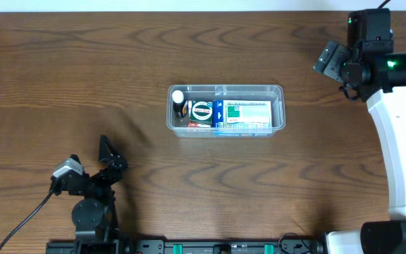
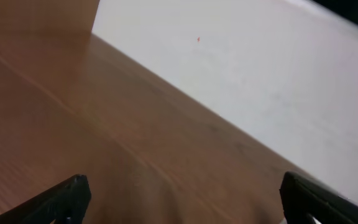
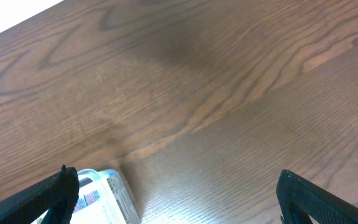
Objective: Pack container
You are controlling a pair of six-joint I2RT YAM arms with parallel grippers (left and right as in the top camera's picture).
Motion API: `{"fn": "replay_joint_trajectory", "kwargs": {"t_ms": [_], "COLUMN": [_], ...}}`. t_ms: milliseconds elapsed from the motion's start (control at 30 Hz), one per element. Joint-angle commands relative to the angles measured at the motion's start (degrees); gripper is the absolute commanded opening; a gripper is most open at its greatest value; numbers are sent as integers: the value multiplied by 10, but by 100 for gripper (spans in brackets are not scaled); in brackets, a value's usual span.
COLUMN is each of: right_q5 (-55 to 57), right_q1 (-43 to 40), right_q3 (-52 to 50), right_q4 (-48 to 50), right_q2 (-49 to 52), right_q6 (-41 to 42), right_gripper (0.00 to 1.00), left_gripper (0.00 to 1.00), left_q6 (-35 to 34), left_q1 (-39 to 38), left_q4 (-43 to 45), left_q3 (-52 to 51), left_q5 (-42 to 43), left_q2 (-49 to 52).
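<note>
The clear plastic container [image 1: 245, 88] lies mid-table. Inside it are a small white-capped bottle [image 1: 178, 98] at the left end, a box with a round label [image 1: 201, 111] and a blue, white and green box [image 1: 249, 114]. My left gripper [image 1: 111, 155] is raised near the front left, well away from the container, open and empty; its wrist view shows only bare wood between the fingers [image 2: 73, 194]. My right gripper [image 1: 330, 60] hangs at the far right, open and empty. A corner of the container [image 3: 114, 193] shows beside its left finger [image 3: 61, 190].
The right arm's white link [image 1: 400, 141] runs down the table's right side. A black cable [image 1: 27, 219] trails from the left arm's wrist. A pale wall [image 2: 260, 74] lies beyond the table's edge in the left wrist view.
</note>
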Motion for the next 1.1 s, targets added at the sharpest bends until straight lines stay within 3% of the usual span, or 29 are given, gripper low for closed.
{"fn": "replay_joint_trajectory", "kwargs": {"t_ms": [0,400,1067], "right_q5": [8,8,8], "right_q1": [-3,-3,-3], "right_q3": [2,2,2], "right_q4": [-1,-1,-1], "right_q2": [-2,-2,-2], "right_q6": [-6,-6,-6], "right_gripper": [99,99,99], "left_gripper": [98,98,98], "left_q6": [1,34,34], "left_q1": [3,-1,-1], "left_q4": [5,-3,-1], "left_q3": [-11,-35,-35], "left_q5": [-5,-1,-1], "left_q2": [-5,-5,-3]}}
